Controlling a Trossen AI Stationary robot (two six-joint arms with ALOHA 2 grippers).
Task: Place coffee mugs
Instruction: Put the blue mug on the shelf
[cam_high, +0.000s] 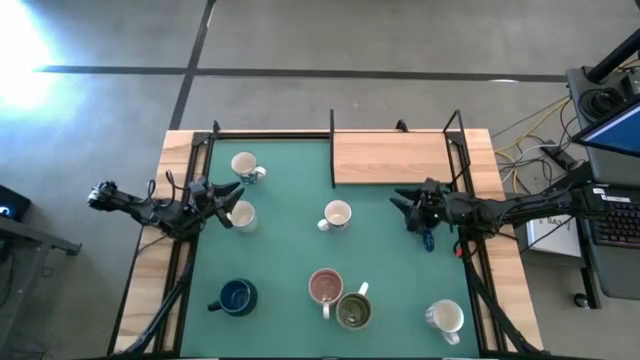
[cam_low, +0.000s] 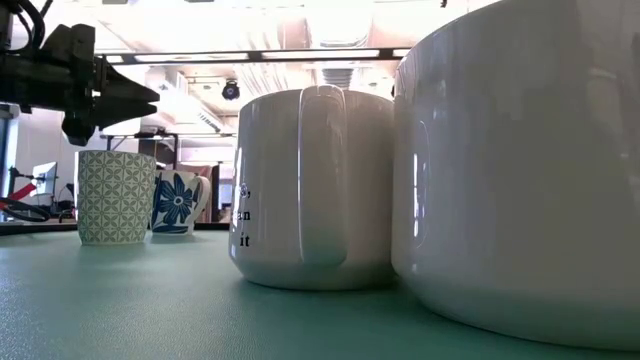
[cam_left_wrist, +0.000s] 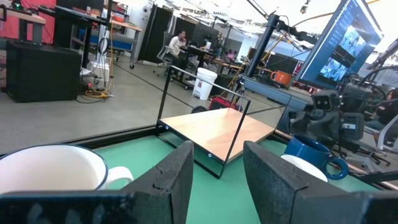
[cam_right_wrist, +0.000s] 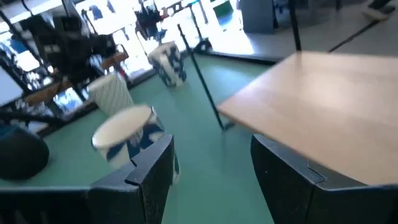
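Several mugs stand upright on the green mat (cam_high: 290, 250): a blue-flowered white one (cam_high: 245, 165), a patterned white one (cam_high: 241, 214), a white one in the middle (cam_high: 337, 215), a dark blue one (cam_high: 237, 296), a pink-lined one (cam_high: 325, 287), an olive-green one (cam_high: 354, 311) and a white one (cam_high: 445, 318). Another blue mug (cam_left_wrist: 311, 152) shows partly under the right arm. My left gripper (cam_high: 232, 198) hangs open just above the patterned mug (cam_low: 115, 195), fingers level and pointing toward the table's right. My right gripper (cam_high: 400, 203) is open in the air, pointing left, near the wooden shelf.
A raised wooden shelf (cam_high: 390, 157) on thin black metal legs (cam_left_wrist: 233, 134) fills the far right part of the table. Black frame rails run along both sides (cam_high: 195, 170). Free mat lies between the middle mug and the near group. A person sits far off in the room (cam_left_wrist: 177, 43).
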